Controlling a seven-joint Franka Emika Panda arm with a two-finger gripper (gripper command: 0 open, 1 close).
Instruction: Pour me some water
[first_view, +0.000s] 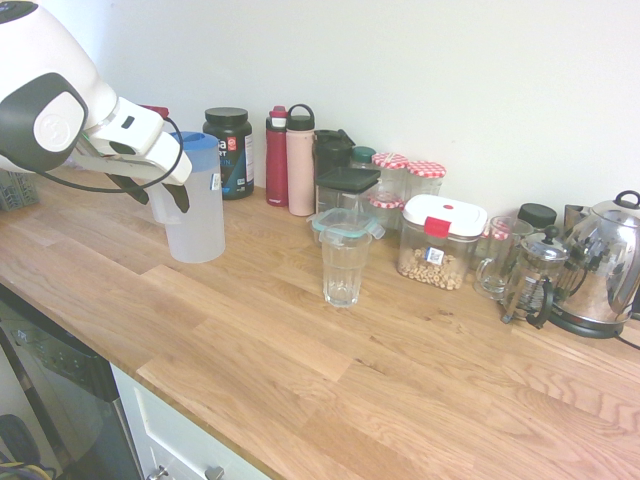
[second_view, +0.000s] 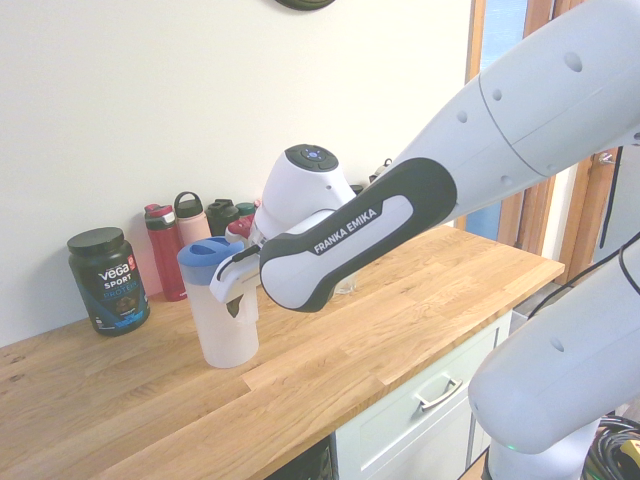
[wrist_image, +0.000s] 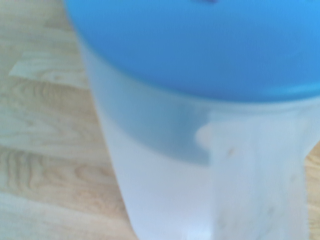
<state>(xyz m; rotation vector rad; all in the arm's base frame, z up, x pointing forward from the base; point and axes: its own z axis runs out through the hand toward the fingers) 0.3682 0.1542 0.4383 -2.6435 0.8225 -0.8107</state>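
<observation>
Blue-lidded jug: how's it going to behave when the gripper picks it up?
The jug looks like rigid frosted plastic, so it probably won't flex much. It is tall on a narrow base, so a sideways nudge from the open gripper could tip it. Its smooth wall may be slippery; the side handle seems the safer hold. How full it is can't be judged.
</observation>
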